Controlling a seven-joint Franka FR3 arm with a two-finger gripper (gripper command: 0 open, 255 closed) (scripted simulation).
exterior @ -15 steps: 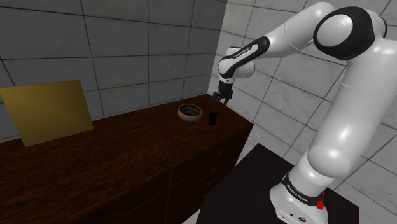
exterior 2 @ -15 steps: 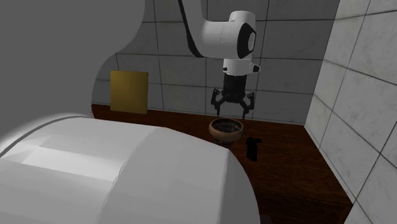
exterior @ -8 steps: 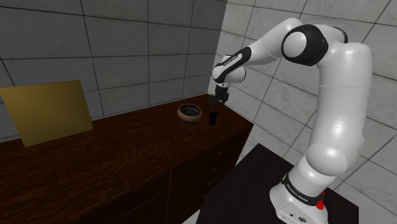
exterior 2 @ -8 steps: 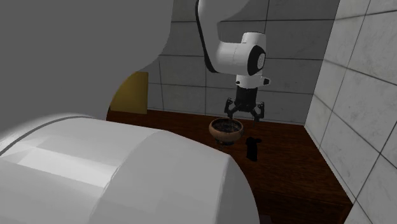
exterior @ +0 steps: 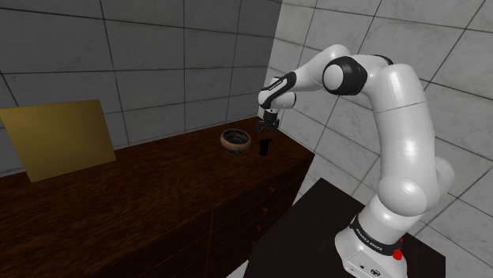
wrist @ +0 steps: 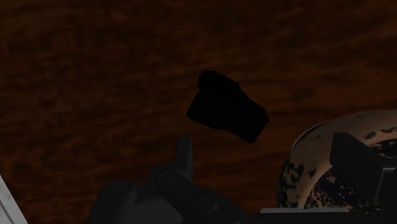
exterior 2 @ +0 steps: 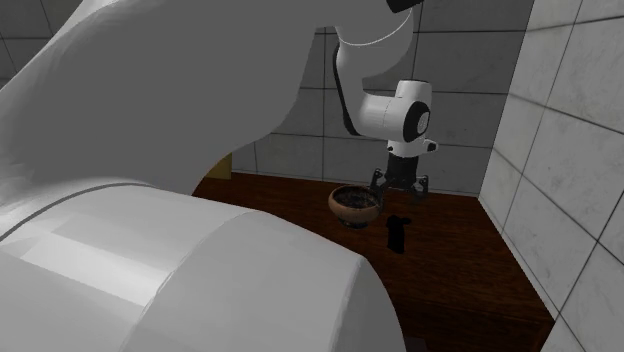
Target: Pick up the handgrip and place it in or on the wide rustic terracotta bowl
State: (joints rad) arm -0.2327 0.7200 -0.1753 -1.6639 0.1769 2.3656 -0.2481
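The gripper [exterior 2: 400, 190] hangs above and to one side of the brown speckled bowl [exterior 2: 355, 203], fingers spread and gripping nothing. The black handgrip [exterior 2: 397, 234] lies on the wooden counter [exterior: 142, 197] just beside the bowl.

White Franka arm [exterior: 403, 150] rises steeply from its base, folds at a dark joint [exterior: 341, 77] up high and stretches out toward the shoulder view's left, forearm sloping a little downward. Wrist [exterior 2: 398, 116] bent so the black gripper [exterior 2: 399, 188] points straight down. Fingers [wrist: 185, 156] stand apart, jaws open, as the second exterior and wrist views both show.
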